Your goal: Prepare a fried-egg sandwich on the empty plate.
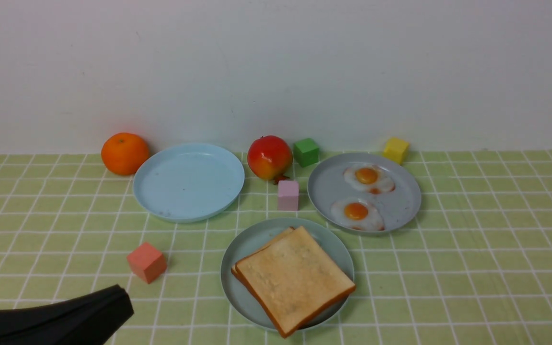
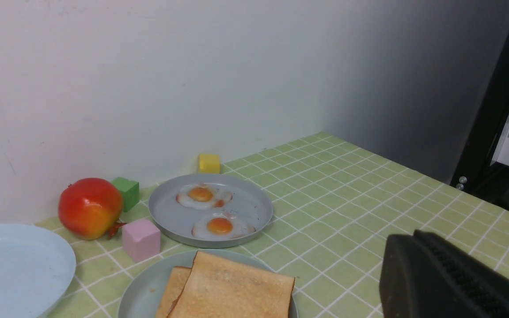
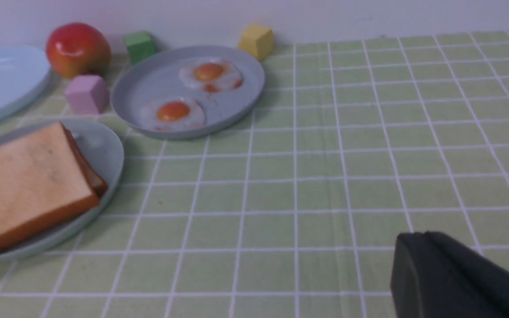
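Two square golden toast slices lie stacked, the top slice [image 1: 295,278] skewed over the lower slice [image 1: 269,243], on the pale teal-green plate [image 1: 242,247] at the front centre. No lobed fried egg shows; whatever lies between the slices is hidden. The stack also shows in the left wrist view [image 2: 237,291] and the right wrist view [image 3: 24,176]. My left gripper [image 1: 123,301] is shut and empty, raised at the front left, well left of the plate; its jaws also show in its wrist view [image 2: 407,240]. My right gripper [image 3: 413,240] is shut and empty, right of the plate, outside the front view.
A grey plate [image 1: 400,201] behind right holds two smooth oval fried eggs [image 1: 368,178] [image 1: 357,214]. An empty sky-blue plate [image 1: 189,182] is behind left. An orange [image 1: 124,153], a red fruit [image 1: 270,157], and green [image 1: 306,152], yellow [image 1: 396,150], pink [image 1: 288,195] and salmon [image 1: 147,262] cubes stand around.
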Tool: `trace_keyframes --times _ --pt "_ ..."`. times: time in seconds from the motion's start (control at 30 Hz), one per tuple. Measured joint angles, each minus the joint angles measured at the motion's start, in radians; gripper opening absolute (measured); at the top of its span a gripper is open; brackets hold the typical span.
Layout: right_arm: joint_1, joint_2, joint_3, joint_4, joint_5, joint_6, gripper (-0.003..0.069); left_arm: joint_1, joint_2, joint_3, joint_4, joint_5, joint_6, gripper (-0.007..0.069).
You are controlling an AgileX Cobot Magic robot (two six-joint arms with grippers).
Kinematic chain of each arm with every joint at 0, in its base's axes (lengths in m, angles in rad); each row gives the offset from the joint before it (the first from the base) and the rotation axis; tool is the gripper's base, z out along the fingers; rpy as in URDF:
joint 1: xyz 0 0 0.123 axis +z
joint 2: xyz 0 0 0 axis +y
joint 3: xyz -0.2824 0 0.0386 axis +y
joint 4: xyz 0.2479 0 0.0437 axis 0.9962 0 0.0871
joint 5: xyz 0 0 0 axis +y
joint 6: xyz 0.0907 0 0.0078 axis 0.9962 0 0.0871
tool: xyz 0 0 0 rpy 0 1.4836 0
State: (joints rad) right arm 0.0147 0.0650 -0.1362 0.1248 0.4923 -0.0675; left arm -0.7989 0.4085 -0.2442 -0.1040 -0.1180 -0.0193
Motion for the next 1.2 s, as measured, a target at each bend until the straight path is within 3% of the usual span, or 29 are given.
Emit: trace_keyframes --times 0.17,1.2 --pt "-0.003 -0.074 0.146 -0.016 -0.076 0.038 -0.0013 0.000 0.000 0.000 0.000 0.001 0.000 -0.0011" --pt "0.003 -0.076 0.151 -0.016 -0.094 0.088 0.0000 0.000 0.000 0.005 0.000 0.009 0.000 0.0015"
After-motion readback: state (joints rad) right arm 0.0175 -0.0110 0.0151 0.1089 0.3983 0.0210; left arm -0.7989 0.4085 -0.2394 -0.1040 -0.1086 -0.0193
